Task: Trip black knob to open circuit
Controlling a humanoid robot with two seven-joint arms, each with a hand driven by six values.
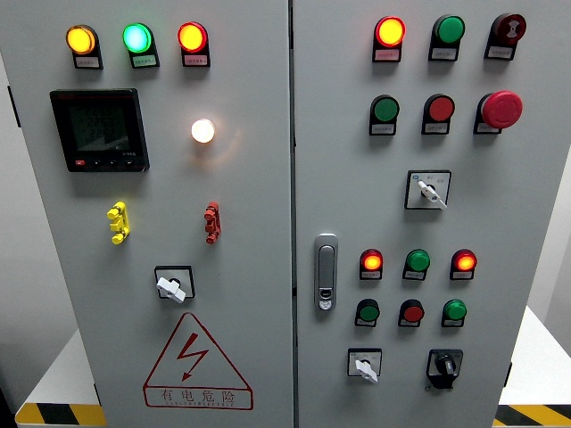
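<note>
- Black knob [443, 365]: a rotary switch on a dark square plate, low on the right-hand door of a pale grey electrical cabinet [268, 392], near the bottom right of the head view.
- Just left of it, on the same row, sits a white-handled selector switch [365, 366], its handle pointing down and to the right.
- Directly above these two are three small push buttons in a row, green [368, 312], red [411, 311] and green [455, 310].
- Above those, three indicator lamps: a lit red one [371, 262], an unlit green one [417, 261] and another lit red one [463, 261].
- Left of the lamps, by the seam between the doors, is a silver door handle [326, 271].
- Higher on the right door is another white selector switch [429, 189], then a red mushroom stop button [502, 109] at the far right.
- The left door carries a black digital meter [98, 129], a glowing white lamp [202, 131], a yellow clip [118, 222], a red clip [211, 221], a third white selector [173, 285] and a red-outlined triangular lightning warning sign [196, 364].
- Along its top row, yellow [80, 39], green [136, 37] and red [192, 37] lamps are all lit.
- Neither robot hand appears in the view, so how open either hand is, or what it holds, cannot be told.
</note>
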